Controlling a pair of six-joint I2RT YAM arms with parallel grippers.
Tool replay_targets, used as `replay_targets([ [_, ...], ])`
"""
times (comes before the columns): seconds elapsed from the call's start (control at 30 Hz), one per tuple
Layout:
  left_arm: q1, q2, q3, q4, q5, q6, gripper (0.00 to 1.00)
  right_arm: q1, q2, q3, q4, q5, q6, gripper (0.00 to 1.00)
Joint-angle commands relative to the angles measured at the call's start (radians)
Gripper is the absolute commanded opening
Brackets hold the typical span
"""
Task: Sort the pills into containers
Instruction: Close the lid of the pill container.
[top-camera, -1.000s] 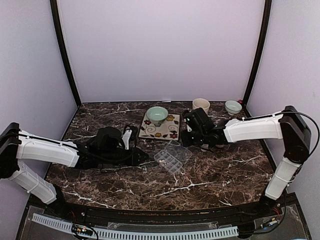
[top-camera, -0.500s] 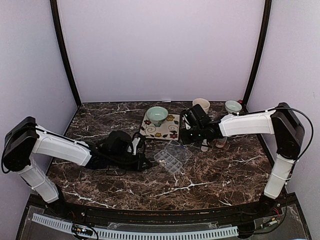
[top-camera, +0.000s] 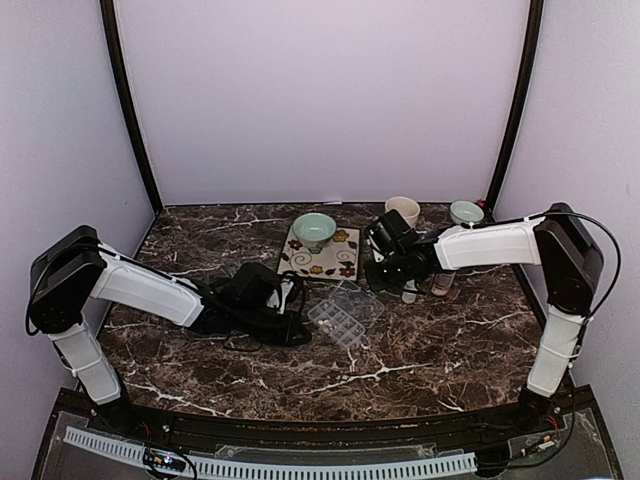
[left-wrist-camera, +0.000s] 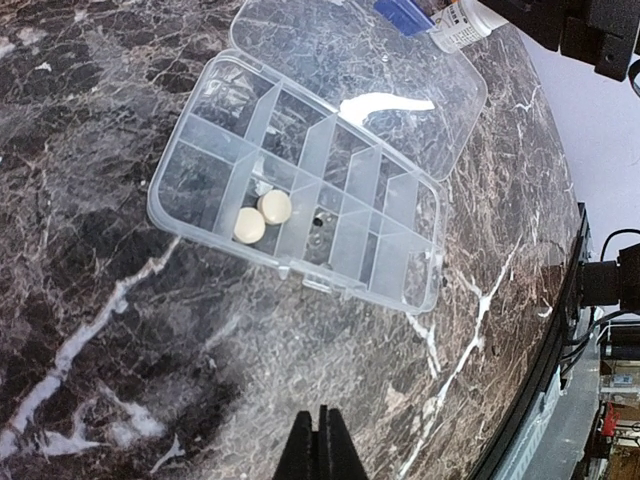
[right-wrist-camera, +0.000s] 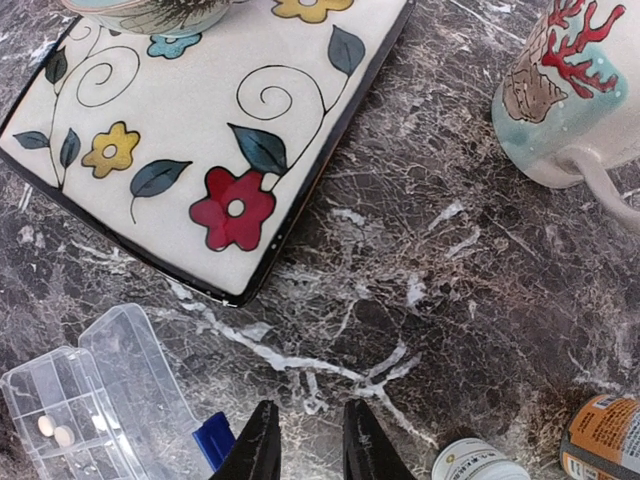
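Lilac walls close in the dark marble table (top-camera: 430, 350) on three sides. Its widest bare stretch runs between the pill box (top-camera: 340, 318) and the near edge. The far middle is crowded: a flowered tray (top-camera: 322, 258) carries a green bowl (top-camera: 314, 228), with a mug (top-camera: 402, 210) and a small bowl (top-camera: 466, 212) along the back edge.

The pill box lies open, its lid flat on the far side. Two pills (left-wrist-camera: 262, 215) sit together in the second compartment from the left of the row nearer the left wrist camera. The other compartments look empty of pills.

The left gripper (left-wrist-camera: 320, 430) hangs low over bare marble just short of the box's near edge, fingers pressed together on nothing. The right gripper (right-wrist-camera: 305, 425) hovers over the strip between tray, lid and the white bottle (right-wrist-camera: 480, 462). Its fingers are slightly parted and empty, and the orange bottle (right-wrist-camera: 605, 435) stands just beyond.

Compared with a second ago, the left arm has reached further right, bringing its gripper close to the box, and its fingers have closed. The right forearm has shifted so both bottles now show beneath it. The box has not moved.
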Motion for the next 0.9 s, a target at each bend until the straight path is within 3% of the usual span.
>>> replay_targets([
  [0.0, 0.006, 0.016, 0.036, -0.041, 0.006, 0.027, 0.0, -0.011, 0.028, 0.028, -0.02, 0.006, -0.019, 0.22],
  [0.87, 0.01, 0.032, 0.025, -0.089, -0.022, 0.037, 0.0, 0.03, 0.083, 0.038, -0.044, -0.117, -0.013, 0.24],
])
